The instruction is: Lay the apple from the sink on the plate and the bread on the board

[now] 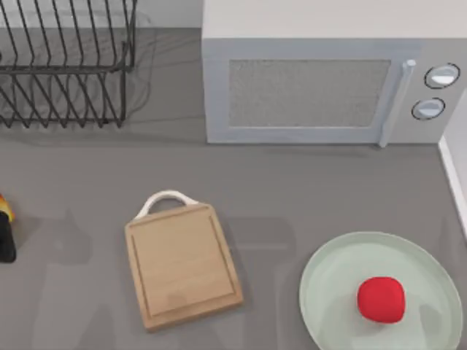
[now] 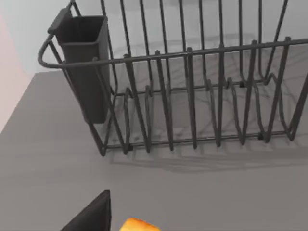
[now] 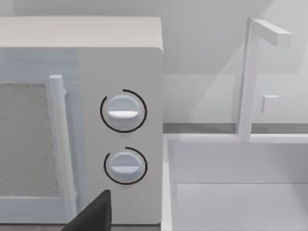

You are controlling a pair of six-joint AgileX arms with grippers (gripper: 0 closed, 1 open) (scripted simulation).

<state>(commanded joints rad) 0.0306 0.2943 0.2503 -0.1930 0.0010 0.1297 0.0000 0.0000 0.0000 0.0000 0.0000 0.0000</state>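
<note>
The red apple (image 1: 381, 299) lies on the pale green plate (image 1: 328, 292) at the front right. The light-wood board (image 1: 182, 266), white loop handle at its far end, is bare. At the table's far left edge my left gripper (image 1: 5, 222) is beside the bread (image 1: 4, 208), a yellow-orange chunk partly cut off by the picture's edge. In the left wrist view the bread (image 2: 139, 225) peeks up beside a dark finger (image 2: 91, 216). A dark finger (image 3: 94, 214) of my right gripper points toward the microwave's knobs and the sink (image 3: 231, 192).
A black wire dish rack (image 1: 66, 65) with a dark cutlery cup (image 2: 86, 62) stands at the back left. The white microwave (image 1: 321, 73) fills the back middle. The white sink's rim (image 1: 452, 175) and its faucet (image 3: 250, 77) are at the right.
</note>
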